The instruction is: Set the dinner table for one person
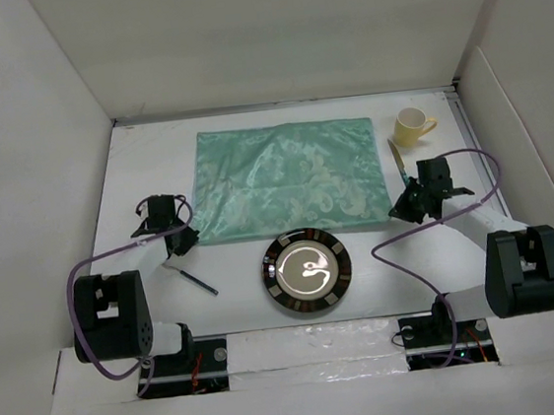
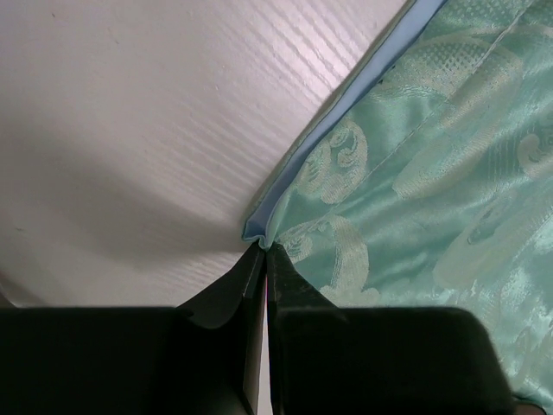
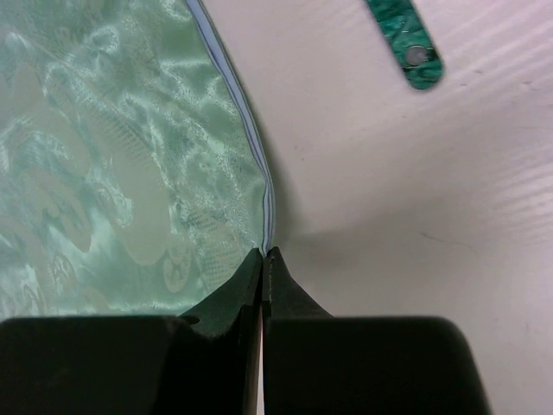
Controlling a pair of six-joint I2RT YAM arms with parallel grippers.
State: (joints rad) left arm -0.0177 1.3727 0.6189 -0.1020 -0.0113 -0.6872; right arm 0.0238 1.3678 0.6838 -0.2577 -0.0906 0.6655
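A shiny mint-green cloth placemat [image 1: 284, 179] lies on the white dinner table [image 1: 143, 162]. My left gripper [image 1: 183, 240] is shut on the placemat's near left corner; the left wrist view shows the cloth [image 2: 415, 173] pinched at the gripper's tips [image 2: 264, 248]. My right gripper [image 1: 401, 209] is shut on the near right corner; the right wrist view shows the edge [image 3: 130, 173] caught between the tips [image 3: 265, 252]. A dark round plate [image 1: 307, 272] sits in front of the placemat. A yellow cup [image 1: 411, 126] stands at the back right.
A dark utensil [image 1: 191, 278] lies on the table near the left arm. A green-handled utensil [image 1: 398, 156] lies between the cup and the right gripper; its handle shows in the right wrist view [image 3: 406, 39]. White walls enclose the table.
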